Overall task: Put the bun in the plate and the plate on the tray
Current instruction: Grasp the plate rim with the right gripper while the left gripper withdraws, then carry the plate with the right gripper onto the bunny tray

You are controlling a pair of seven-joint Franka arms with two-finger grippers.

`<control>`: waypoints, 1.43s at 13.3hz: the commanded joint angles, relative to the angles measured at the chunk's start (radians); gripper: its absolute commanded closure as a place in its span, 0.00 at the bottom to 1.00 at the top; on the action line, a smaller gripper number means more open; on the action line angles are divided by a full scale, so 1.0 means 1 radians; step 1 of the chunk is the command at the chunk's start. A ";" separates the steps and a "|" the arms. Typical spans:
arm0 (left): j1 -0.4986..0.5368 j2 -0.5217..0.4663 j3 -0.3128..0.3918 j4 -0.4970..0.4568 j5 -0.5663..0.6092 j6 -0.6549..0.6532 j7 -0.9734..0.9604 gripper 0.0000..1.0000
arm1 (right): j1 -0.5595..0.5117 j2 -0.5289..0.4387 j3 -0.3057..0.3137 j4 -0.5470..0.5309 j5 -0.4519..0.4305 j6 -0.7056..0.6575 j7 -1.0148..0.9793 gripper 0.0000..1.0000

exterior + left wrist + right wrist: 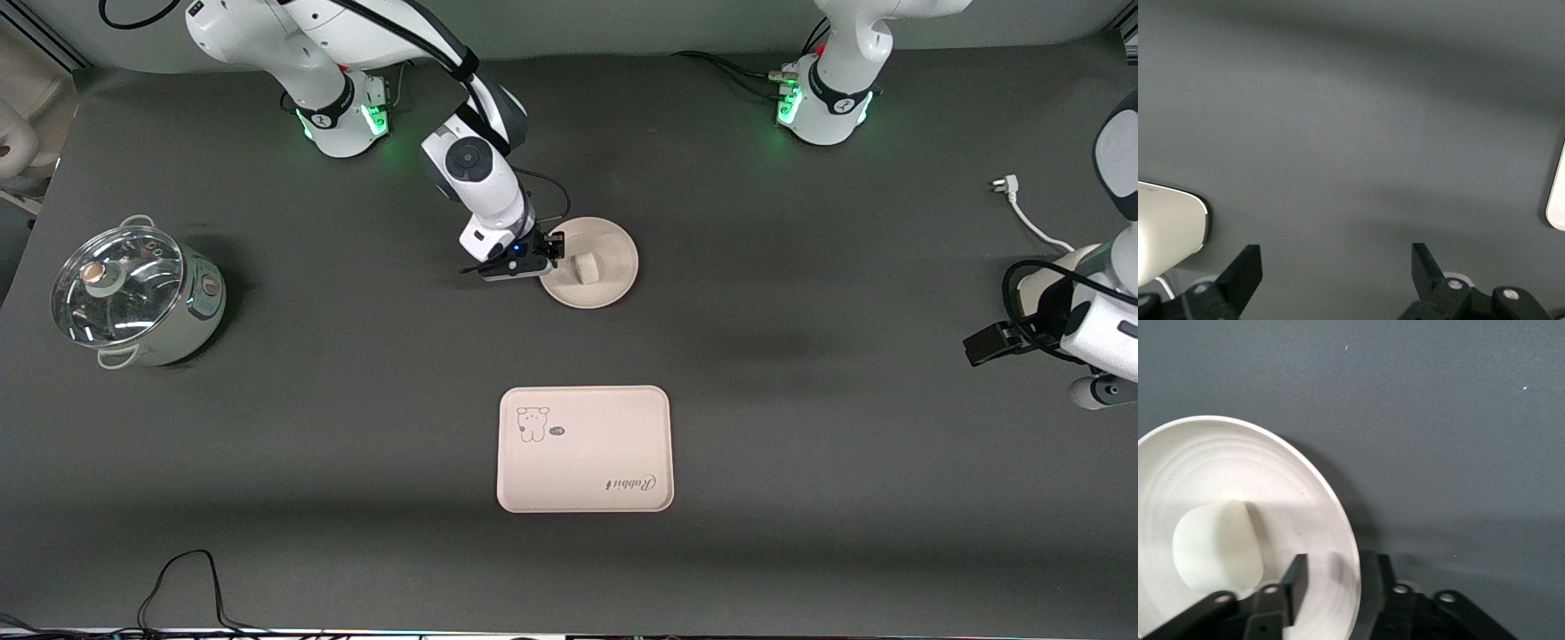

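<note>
We can read only the script word "Rabbit" on the cream-pink tray (585,449), printed upside down to the front camera near one corner, while the tiny mark beside its cartoon animal drawing (533,423) is too small for us to read.

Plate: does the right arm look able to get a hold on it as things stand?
Probably yes: the right gripper straddles the plate rim, one finger inside beside the bun, nothing blocking.
</note>
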 commanded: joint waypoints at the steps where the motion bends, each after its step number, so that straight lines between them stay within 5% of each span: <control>1: 0.029 -0.026 -0.063 0.003 0.025 -0.058 0.005 0.00 | 0.023 0.038 -0.009 0.010 -0.002 0.053 0.021 0.92; 2: 0.035 -0.054 -0.071 -0.020 0.025 -0.053 0.005 0.00 | 0.023 0.038 -0.011 0.012 -0.002 0.051 0.021 1.00; 8: 0.110 -0.187 -0.151 -0.208 0.025 0.021 0.002 0.00 | 0.011 -0.015 -0.017 0.026 0.004 0.016 0.019 1.00; 11: 0.100 -0.198 -0.146 -0.212 0.025 0.024 0.003 0.00 | -0.036 -0.084 -0.019 0.117 0.006 -0.148 0.010 1.00; 16: 0.058 -0.193 -0.110 -0.210 0.024 0.036 0.017 0.00 | -0.131 -0.022 -0.020 0.427 0.009 -0.298 0.002 1.00; 19: 0.014 -0.195 -0.071 -0.210 0.024 0.038 0.014 0.00 | -0.199 0.127 -0.019 0.773 0.010 -0.474 0.004 1.00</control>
